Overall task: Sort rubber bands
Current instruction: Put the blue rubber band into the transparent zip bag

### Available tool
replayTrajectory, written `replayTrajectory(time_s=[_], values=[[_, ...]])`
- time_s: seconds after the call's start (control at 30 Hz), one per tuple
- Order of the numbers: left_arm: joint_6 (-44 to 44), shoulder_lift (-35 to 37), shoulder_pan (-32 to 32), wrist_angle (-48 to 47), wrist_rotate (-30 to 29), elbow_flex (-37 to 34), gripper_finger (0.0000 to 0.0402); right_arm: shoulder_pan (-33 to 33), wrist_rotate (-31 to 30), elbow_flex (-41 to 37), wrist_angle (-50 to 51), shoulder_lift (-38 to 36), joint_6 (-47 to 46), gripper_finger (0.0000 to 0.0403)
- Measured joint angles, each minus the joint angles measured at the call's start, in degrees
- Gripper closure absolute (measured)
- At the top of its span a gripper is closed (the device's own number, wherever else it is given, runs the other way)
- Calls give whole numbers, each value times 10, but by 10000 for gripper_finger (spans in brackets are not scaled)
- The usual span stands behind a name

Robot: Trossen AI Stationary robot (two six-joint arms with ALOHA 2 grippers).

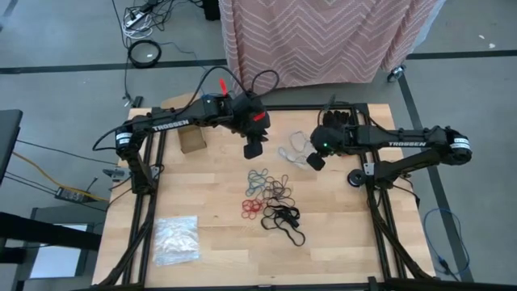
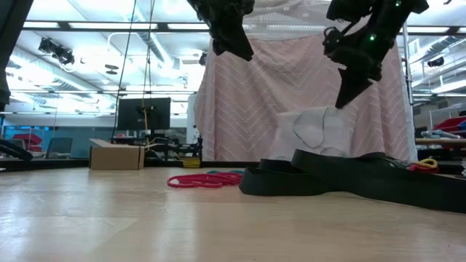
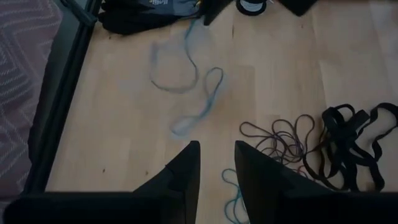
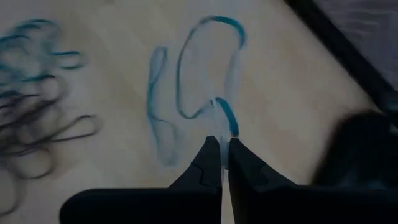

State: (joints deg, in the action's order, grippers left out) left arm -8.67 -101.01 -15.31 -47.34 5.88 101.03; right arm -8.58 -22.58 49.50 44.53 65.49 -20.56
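We see the right gripper [image 4: 221, 149] raised above the pale wooden slatted table [image 1: 218, 242], its two dark fingers pinched together on a clear plastic bag of thin rubber bands [image 4: 214, 68] that dangles from its tips; in the high view this gripper [image 1: 313, 162] hangs just to the right of the main heap of small mixed rubber bands [image 1: 271, 194] at the table's centre. The left gripper [image 3: 216, 165] hovers just beyond that heap, toward the far side of the table, its fingers slightly parted and holding nothing. Within the heap, the red loops [image 1: 250, 208] sit at its near-left edge and the larger black bands [image 1: 287, 222] at its near-right. Another clear crinkly plastic bag [image 1: 176, 240] lies well to the heap's near left. We judge the hold thin: the bag hangs by a sliver, and a quick swing could shake it loose, or a trailing edge could snag the heap and drag bands along.
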Motion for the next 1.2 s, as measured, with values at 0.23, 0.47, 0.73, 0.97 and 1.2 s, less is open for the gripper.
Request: replayTrajectory(time_s=[0.23, 0.47, 0.73, 0.97, 1.2], values=[[0, 0, 0, -1, -4, 0, 294, 21, -53, 0, 33, 0, 13, 403], [0, -7, 0, 3, -15, 0, 294, 6, -117, 0, 36, 0, -4, 403], [2, -28, 0, 4, -18, 0, 294, 12, -196, 9, 34, 0, 71, 403], [1, -34, 0, 8, -23, -1, 294, -10, -214, 8, 37, 0, 91, 403], [0, -34, -9, 7, -60, -1, 294, -68, -163, 33, -24, -23, 137, 403]])
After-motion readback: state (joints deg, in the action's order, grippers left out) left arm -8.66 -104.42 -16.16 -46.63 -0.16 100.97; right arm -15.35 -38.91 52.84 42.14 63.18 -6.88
